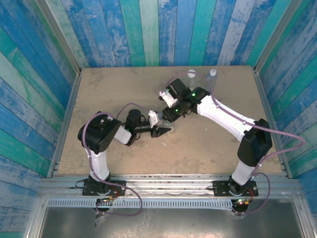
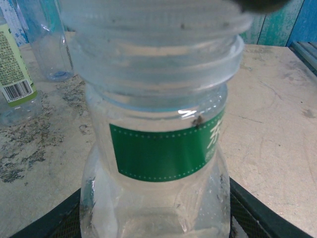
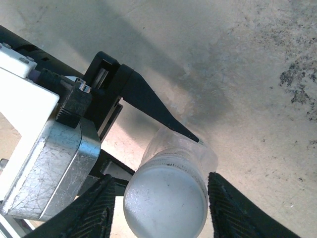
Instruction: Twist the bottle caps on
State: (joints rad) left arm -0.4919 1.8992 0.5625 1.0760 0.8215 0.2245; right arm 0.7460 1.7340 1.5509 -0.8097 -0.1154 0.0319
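Beige table (image 1: 124, 89), blue-green plank walls (image 1: 148, 29)

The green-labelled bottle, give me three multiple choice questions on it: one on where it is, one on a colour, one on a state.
1. Where is the green-labelled bottle?
A. held upright in the left hand
B. hanging from the right hand
C. lying on its side

2. What colour is its cap?
A. red
B. white
C. blue

3. Where is that cap?
A. lying beside the bottle
B. sitting on the bottle's neck
C. gripped in the left hand

Answers:
1 A, the left wrist view shows dark fingers at both sides of its base.
2 B, it looks white from above.
3 B, it tops the neck, between the right hand's fingers.
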